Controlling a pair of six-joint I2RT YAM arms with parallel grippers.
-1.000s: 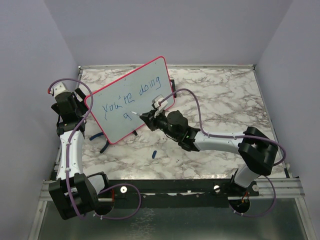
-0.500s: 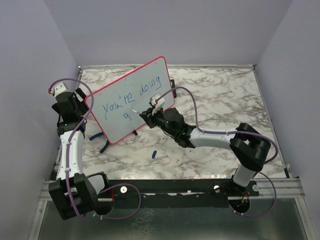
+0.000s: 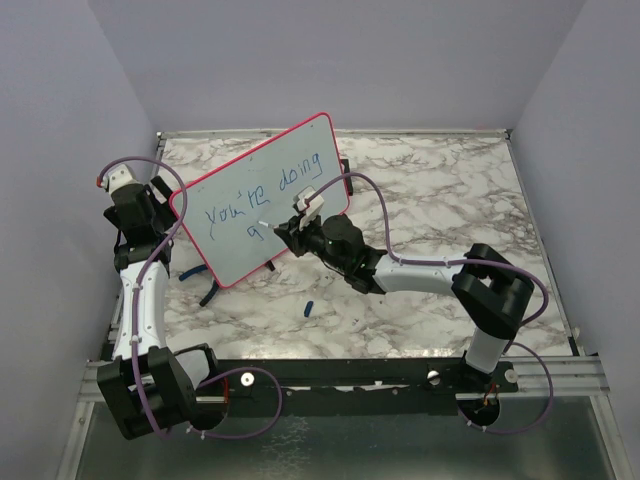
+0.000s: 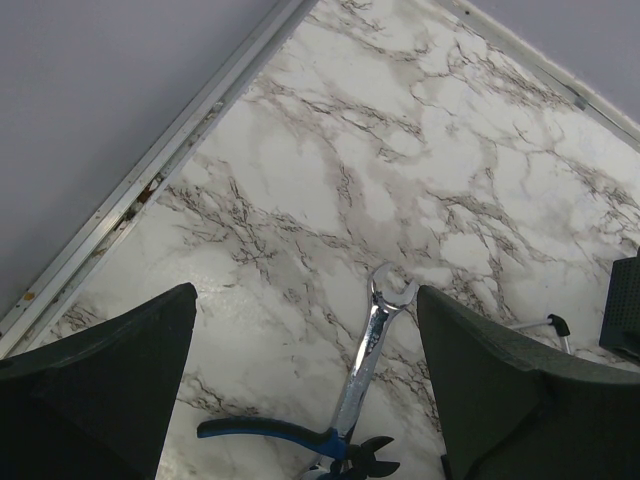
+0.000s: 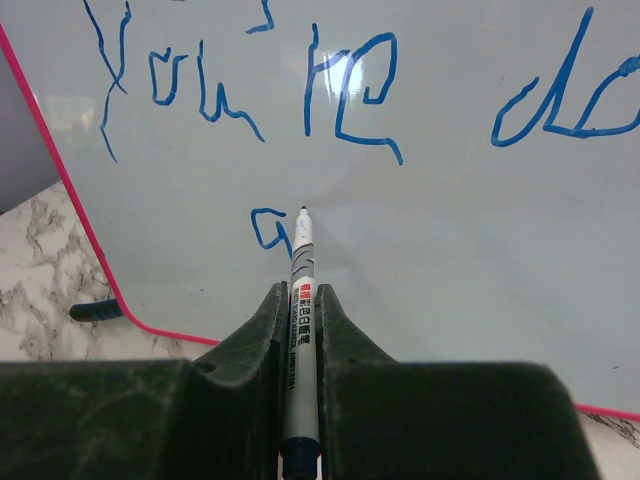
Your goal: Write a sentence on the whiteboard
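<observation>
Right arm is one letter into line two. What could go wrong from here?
1. The whiteboard stands propped at a tilt; pressure from the marker might shift it and skew strokes.
2. The "g" sits well clear of the red frame, but line two could still drift toward the lower edge.
3. The right end effector grips the marker well behind its tip, so it could twist.

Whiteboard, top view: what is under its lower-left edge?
Two blue tool handles and a black foot poke out from under the whiteboard; the board covers the rest of them.
</observation>
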